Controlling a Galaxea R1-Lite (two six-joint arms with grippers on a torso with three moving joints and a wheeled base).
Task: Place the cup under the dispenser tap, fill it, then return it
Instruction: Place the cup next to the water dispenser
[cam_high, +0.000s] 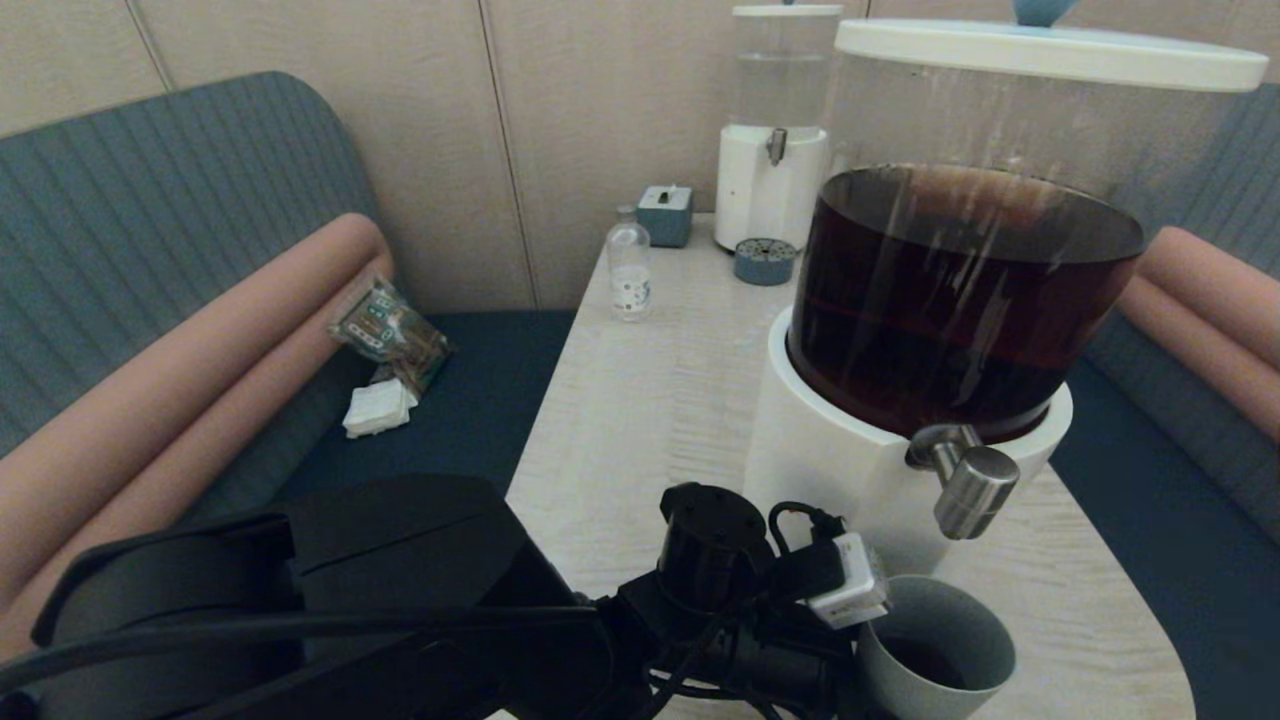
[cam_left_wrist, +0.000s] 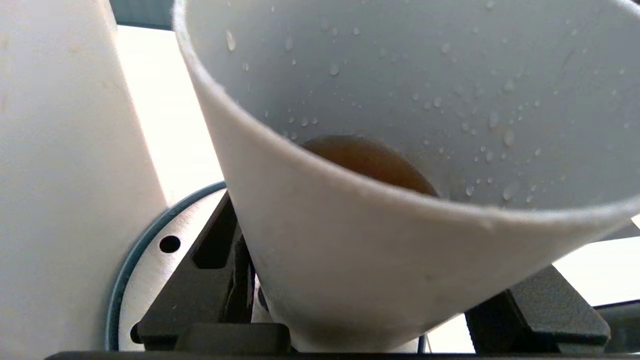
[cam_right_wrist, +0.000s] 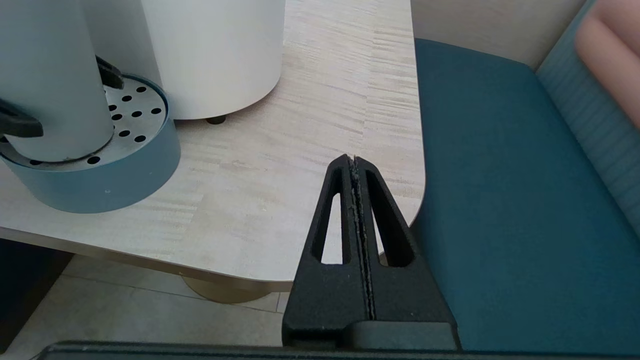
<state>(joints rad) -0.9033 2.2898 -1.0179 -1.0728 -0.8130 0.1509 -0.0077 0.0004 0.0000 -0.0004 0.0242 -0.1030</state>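
Note:
The grey cup (cam_high: 935, 650) stands on a blue-rimmed perforated drip tray (cam_right_wrist: 115, 165), right below the brushed-steel dispenser tap (cam_high: 965, 480) of the large white-based dispenser (cam_high: 860, 460). Brown liquid lies in the cup's bottom (cam_left_wrist: 370, 160), and droplets dot its inner wall. No stream shows at the tap. My left gripper (cam_left_wrist: 380, 280) is shut on the cup, one black finger (cam_left_wrist: 215, 260) on each side of its lower wall. My right gripper (cam_right_wrist: 354, 159) is shut on nothing, hanging over the table's near right corner.
A smaller clear-liquid dispenser (cam_high: 772, 150) stands at the table's far end with its own small tray (cam_high: 765, 262), a blue-grey box (cam_high: 665, 213) and a small glass bottle (cam_high: 630, 270). Upholstered benches flank the table; a snack packet (cam_high: 390, 335) lies on the left one.

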